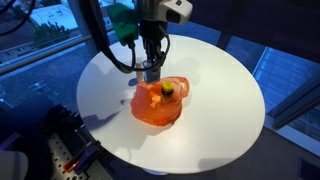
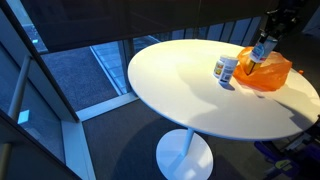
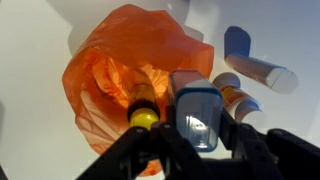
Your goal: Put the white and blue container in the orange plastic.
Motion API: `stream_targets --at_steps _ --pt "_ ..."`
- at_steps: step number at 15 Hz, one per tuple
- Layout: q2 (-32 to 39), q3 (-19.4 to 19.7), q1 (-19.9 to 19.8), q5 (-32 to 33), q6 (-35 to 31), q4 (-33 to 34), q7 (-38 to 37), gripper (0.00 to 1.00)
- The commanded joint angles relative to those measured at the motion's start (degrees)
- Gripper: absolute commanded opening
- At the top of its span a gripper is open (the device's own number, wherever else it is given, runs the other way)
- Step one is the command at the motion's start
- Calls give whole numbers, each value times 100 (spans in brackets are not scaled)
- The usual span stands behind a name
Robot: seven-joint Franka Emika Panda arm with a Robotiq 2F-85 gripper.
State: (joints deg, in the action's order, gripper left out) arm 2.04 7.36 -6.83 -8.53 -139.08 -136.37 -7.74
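Fingers (image 3: 243,138) grip the white and blue container (image 3: 196,115); orange plastic (image 3: 110,60) lies directly beneath them. Lowering and release apparently remain.

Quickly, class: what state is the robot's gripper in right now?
Gripper: closed on the white and blue container, above the orange plastic bag.

White table (image 1: 222,88) (orange bag (image 1: 160,106), containers (image 2: 226,68))
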Motion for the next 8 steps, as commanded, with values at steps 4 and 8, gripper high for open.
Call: stream_targets --at_steps 4,8 --pt "66 125 -116 196 84 -142 -3 18" --pt "65 220 -167 444 -18 -210 -65 18"
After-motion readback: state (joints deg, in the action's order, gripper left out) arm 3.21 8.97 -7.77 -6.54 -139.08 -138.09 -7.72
